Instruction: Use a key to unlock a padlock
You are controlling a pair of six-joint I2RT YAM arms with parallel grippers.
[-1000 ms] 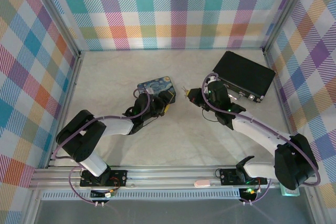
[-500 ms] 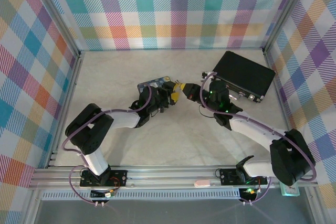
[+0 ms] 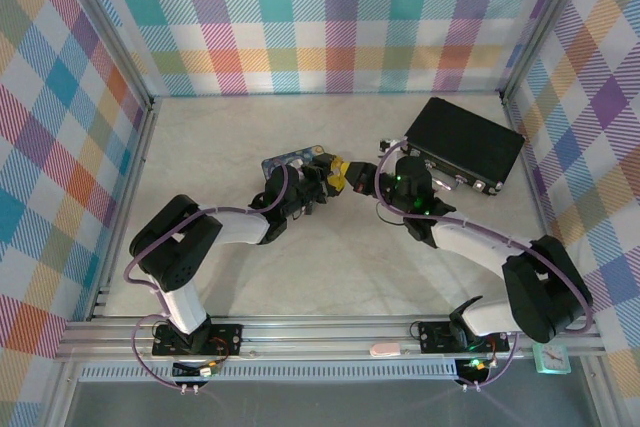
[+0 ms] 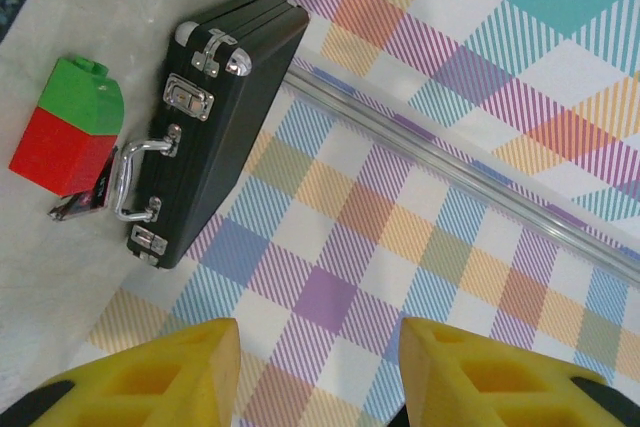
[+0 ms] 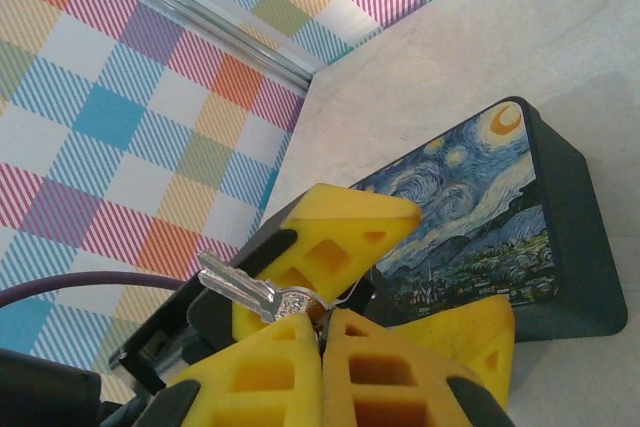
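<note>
My right gripper (image 5: pixel 322 332) is shut on the head of a silver key (image 5: pixel 240 287). The key's blade points left, and a thin wire ring runs from its head. My left gripper (image 4: pixel 320 347) is open, with bare wall showing between its yellow fingers (image 5: pixel 345 232). Those fingers stand close to the right gripper's tip. In the top view the left gripper (image 3: pixel 337 169) and the right gripper (image 3: pixel 358 175) meet at mid-table. A small dark thing with a silvery end (image 4: pixel 78 204), seemingly the padlock, lies by the case handle.
A painted tin (image 3: pixel 290 160) lies just behind the left gripper. It also appears behind the fingers as the tin (image 5: pixel 480 217) in the right wrist view. A black case (image 3: pixel 465 142) sits at the back right. A red-and-green block (image 4: pixel 70 127) rests beside the case (image 4: pixel 220 107).
My left gripper has moved right and away from me to meet the right gripper, and its fingers have narrowed. The right gripper has edged slightly left, still holding the key.
</note>
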